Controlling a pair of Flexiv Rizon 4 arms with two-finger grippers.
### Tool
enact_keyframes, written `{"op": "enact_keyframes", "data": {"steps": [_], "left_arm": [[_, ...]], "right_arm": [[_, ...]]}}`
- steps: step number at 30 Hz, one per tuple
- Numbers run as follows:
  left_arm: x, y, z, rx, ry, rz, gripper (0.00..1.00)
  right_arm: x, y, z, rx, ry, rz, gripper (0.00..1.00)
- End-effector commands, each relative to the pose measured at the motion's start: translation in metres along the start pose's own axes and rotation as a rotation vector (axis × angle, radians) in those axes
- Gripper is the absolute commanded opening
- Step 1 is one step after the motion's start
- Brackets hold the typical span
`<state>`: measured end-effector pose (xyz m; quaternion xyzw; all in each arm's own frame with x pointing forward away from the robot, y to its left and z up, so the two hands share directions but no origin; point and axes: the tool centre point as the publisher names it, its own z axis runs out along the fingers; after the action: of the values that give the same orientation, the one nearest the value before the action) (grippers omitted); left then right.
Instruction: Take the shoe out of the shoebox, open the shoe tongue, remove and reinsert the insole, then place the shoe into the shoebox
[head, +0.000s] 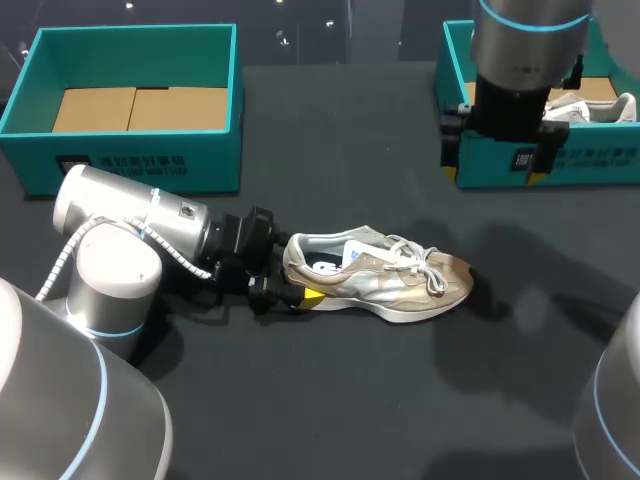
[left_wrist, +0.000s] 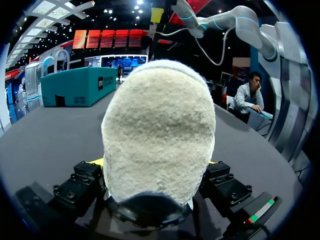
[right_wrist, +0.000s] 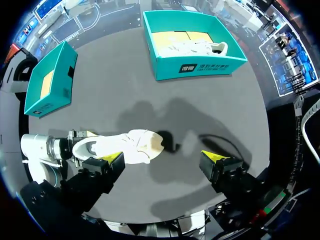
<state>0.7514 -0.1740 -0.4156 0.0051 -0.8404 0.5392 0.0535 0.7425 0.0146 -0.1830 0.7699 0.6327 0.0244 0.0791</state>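
So the shoe is sitting on its sole about mid-table, out of both boxes with the toe pointing right. The left hand is clamped on the heel, one finger on each side. The right hand hangs high above the table with its fingers spread wide, up by the right shoebox, which has another shoe in it, while the left shoebox just shows its cardboard bottom.

Overhead head, near-left, high-right; shared shoe
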Motion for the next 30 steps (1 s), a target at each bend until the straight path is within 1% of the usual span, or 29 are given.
{"op": "enact_keyframes", "data": {"steps": [1,5,6,9,11,12,13,15,16,17,18,19,20,22,23,24,30], "left_arm": [[0.001,0.002,0.004,-0.003,-0.001,-0.001,0.00],[0.001,0.002,0.004,-0.003,-0.001,-0.001,0.00],[0.001,0.002,0.004,-0.003,-0.001,-0.001,0.00],[0.001,0.002,0.004,-0.003,-0.001,-0.001,0.00],[0.001,0.002,0.004,-0.003,-0.001,-0.001,0.00],[0.001,0.002,0.004,-0.003,-0.001,-0.001,0.00],[0.001,0.002,0.004,-0.003,-0.001,-0.001,0.00],[0.001,0.002,0.004,-0.003,-0.001,-0.001,0.00],[0.001,0.002,0.004,-0.003,-0.001,-0.001,0.00],[0.001,0.002,0.004,-0.003,-0.001,-0.001,0.00],[0.001,0.002,0.004,-0.003,-0.001,-0.001,0.00],[0.001,0.002,0.004,-0.003,-0.001,-0.001,0.00],[0.001,0.002,0.004,-0.003,-0.001,-0.001,0.00],[0.001,0.002,0.004,-0.003,-0.001,-0.001,0.00],[0.001,0.002,0.004,-0.003,-0.001,-0.001,0.00],[0.001,0.002,0.004,-0.003,-0.001,-0.001,0.00],[0.001,0.002,0.004,-0.003,-0.001,-0.001,0.00]], "right_arm": [[0.000,0.002,0.001,0.004,0.002,0.000,1.00],[0.000,0.002,0.001,0.004,0.002,0.000,1.00],[0.008,-0.002,-0.002,-0.024,-0.008,0.010,1.00],[0.037,-0.012,-0.002,-0.037,-0.064,0.016,1.00],[0.056,-0.020,0.002,-0.036,-0.086,0.005,1.00],[0.064,-0.024,0.004,-0.036,-0.079,0.007,1.00],[0.073,-0.028,0.007,-0.024,-0.103,0.000,1.00],[0.087,-0.034,0.011,-0.024,-0.108,0.001,1.00],[0.093,-0.037,0.014,-0.010,-0.131,-0.002,1.00],[0.098,-0.039,0.015,-0.003,-0.157,0.007,1.00],[0.103,-0.042,0.017,0.000,-0.138,0.004,1.00],[0.107,-0.044,0.019,0.014,-0.145,0.007,1.00],[0.112,-0.046,0.021,0.022,-0.172,0.012,1.00],[0.117,-0.051,0.023,0.019,-0.163,0.013,1.00],[0.119,-0.053,0.024,0.021,-0.183,0.025,1.00],[0.121,-0.056,0.025,0.017,-0.176,0.032,1.00],[0.146,-0.069,0.039,0.033,-0.226,0.039,1.00]]}}
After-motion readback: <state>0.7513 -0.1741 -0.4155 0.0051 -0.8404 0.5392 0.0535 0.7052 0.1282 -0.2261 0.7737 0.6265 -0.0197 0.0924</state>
